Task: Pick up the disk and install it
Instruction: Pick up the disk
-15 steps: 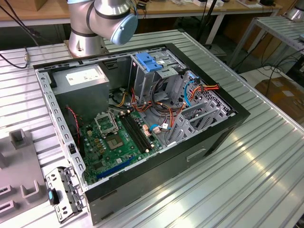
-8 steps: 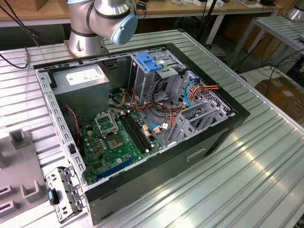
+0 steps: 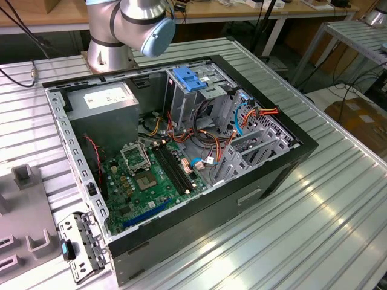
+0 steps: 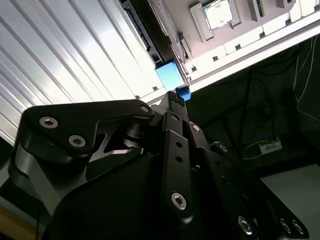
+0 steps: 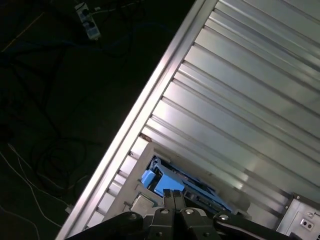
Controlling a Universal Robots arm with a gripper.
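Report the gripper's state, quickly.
Gripper: shut, nothing visible between its fingertips. Whether the tips touch the blue-railed disk cannot be told.

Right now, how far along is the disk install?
Early. Nothing looks done: the disk lies in a grey holder at the edge of the table, not in the computer case. In hand: the gripper grips nothing; how near it is to the disk's blue rail, I cannot tell. Left: lifting and installing.

Bare ribbed table top open beside the gripper, grey holder wall and disk below it, how far cannot be told, open air beyond
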